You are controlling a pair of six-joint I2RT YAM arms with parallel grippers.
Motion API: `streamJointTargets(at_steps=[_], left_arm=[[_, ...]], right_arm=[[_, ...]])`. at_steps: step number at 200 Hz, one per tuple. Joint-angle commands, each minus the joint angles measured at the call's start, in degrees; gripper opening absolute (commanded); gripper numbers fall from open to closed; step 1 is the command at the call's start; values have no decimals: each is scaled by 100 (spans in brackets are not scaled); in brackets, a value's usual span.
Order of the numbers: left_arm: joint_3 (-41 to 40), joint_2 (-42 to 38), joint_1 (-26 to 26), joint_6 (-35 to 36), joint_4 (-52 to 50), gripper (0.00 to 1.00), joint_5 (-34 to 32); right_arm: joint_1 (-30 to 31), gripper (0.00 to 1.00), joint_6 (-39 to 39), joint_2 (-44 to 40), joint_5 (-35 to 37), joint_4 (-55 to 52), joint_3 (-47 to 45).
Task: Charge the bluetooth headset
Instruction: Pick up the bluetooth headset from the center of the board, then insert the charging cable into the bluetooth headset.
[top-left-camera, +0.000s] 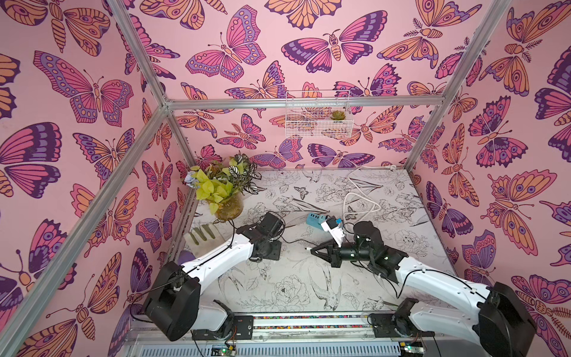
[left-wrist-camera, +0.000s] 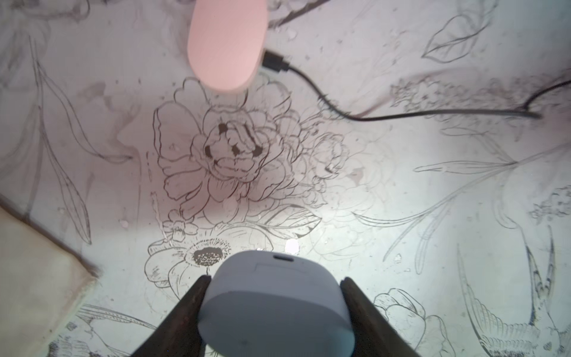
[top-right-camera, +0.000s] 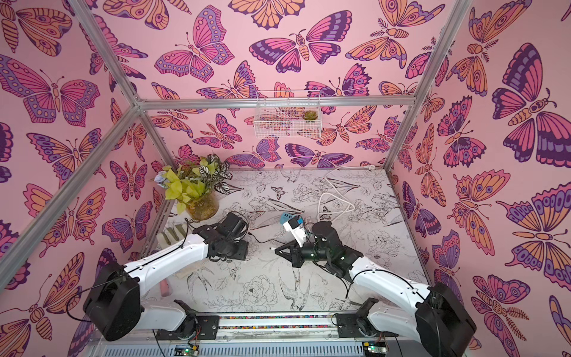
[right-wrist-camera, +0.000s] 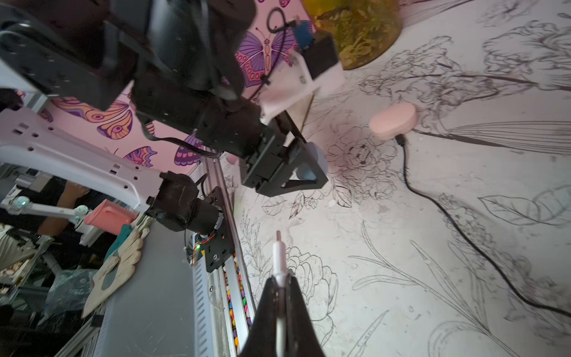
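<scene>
On the flower-print table (top-left-camera: 293, 278), in a top view, the right gripper (top-left-camera: 313, 251) hovers mid-surface. Left wrist: the left gripper (left-wrist-camera: 275, 279) clamps the case (left-wrist-camera: 272, 306) by its sides; it looks smooth, light and likely slippery, with its port (left-wrist-camera: 283, 257) facing ahead. Right wrist: the right gripper pinches the stiff plug (right-wrist-camera: 279, 256) just behind its tip, a sound hold.

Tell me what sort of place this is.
Probably a robot test booth rather than a home: an aluminium frame lined with butterfly-print walls, a left arm and right arm mounted on a rail at the table's front edge, and a plant that looks like set dressing.
</scene>
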Motion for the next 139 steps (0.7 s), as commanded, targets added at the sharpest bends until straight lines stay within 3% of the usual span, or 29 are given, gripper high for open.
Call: streamJointTargets(at_steps=[1, 59, 101, 122, 139], left_arm=[[247, -148, -6, 965, 281, 39, 216], [566, -326, -4, 2703, 498, 38, 848], [15, -1104, -19, 3844, 1085, 37, 1714], [-409, -1593, -57, 4563, 1315, 37, 2335], [-629, -1909, -104, 4872, 1397, 36, 2424]], right_arm=[[-280, 6, 145, -38, 169, -515, 234], [-568, 6, 210, 6, 141, -1091, 454], [-609, 6, 182, 174, 46, -1547, 726], [-609, 6, 101, 349, -293, -1708, 891], [-605, 6, 132, 497, -552, -1750, 1003]])
